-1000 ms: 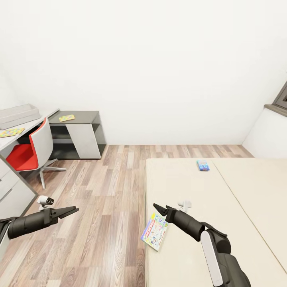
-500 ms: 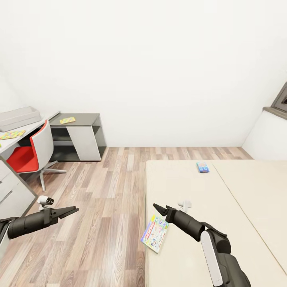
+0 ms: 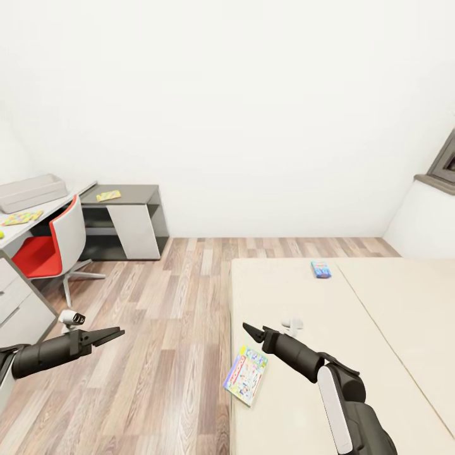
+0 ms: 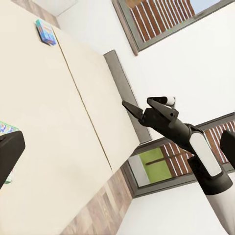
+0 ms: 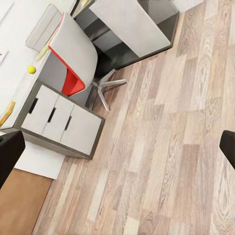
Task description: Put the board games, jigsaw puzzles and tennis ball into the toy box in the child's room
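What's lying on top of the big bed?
Two flat game boxes lie on the beige bed: a colourful one overhanging its left edge, and a small blue one farther back. Underneath them is hidden.

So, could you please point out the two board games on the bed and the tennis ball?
Near board game (image 3: 246,374), head view, cover centre.
Far board game (image 3: 321,269), head view, top face.
Tennis ball (image 5: 31,69), right wrist view, ball centre.

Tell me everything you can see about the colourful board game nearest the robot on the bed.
The board game is a flat rectangular box with a busy lid printed in blue, green, yellow and a red title band, likely cardboard. It lies face up, closed, turned askew at the left edge of the beige bed, one corner jutting slightly over the wooden floor. The right tool hovers beyond it without touching; nothing holds it.
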{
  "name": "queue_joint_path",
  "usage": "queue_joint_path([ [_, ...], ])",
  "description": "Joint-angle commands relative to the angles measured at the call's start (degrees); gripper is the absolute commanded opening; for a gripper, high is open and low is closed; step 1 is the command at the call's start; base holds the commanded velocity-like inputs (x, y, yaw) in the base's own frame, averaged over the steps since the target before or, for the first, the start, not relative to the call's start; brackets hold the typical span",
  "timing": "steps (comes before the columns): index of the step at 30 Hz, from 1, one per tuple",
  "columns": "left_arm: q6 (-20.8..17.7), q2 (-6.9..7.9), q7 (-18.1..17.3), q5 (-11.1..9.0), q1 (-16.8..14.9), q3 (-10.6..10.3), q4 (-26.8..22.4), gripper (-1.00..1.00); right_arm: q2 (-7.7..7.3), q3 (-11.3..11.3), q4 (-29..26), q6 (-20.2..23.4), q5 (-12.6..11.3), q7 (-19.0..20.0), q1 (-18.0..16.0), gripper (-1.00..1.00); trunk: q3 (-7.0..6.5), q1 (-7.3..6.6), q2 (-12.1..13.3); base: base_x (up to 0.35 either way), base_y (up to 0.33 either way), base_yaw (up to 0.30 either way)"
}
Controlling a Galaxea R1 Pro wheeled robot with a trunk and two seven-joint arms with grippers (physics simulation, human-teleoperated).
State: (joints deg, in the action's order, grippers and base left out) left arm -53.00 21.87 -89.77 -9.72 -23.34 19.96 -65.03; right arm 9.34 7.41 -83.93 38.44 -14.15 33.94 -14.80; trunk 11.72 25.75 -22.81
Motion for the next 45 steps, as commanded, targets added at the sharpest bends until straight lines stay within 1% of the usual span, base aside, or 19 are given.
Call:
queue_joint_path([
  [1,-0.61,0.02,-0.23,0.04,-0.04,-0.01,0.00,1.00,0.06,0.15,-0.03,0.41,-0.19,0.16,-0.05,1.00,0.02,0.04,-0.11,0.000,0.000,0.000],
  [16,-0.63,0.12,-0.23,-0.03,-0.04,0.08,0.00,1.00,-0.01,0.30,-0.01,0.41,-0.30,0.16,-0.05,1.00,-1.39,0.04,-0.11,0.000,0.000,0.000],
  [21,-0.61,0.43,-0.23,-0.04,-0.04,0.59,0.07,1.00,-0.03,0.29,-0.01,0.41,-0.29,0.16,-0.05,1.00,-1.86,0.04,-0.11,0.000,0.000,0.000],
  [45,-0.65,0.51,-0.23,-0.03,-0.04,0.77,0.00,1.00,0.03,0.24,0.08,0.41,-0.30,-0.58,-0.05,1.00,-4.12,0.04,-0.11,0.000,0.000,0.000],
])
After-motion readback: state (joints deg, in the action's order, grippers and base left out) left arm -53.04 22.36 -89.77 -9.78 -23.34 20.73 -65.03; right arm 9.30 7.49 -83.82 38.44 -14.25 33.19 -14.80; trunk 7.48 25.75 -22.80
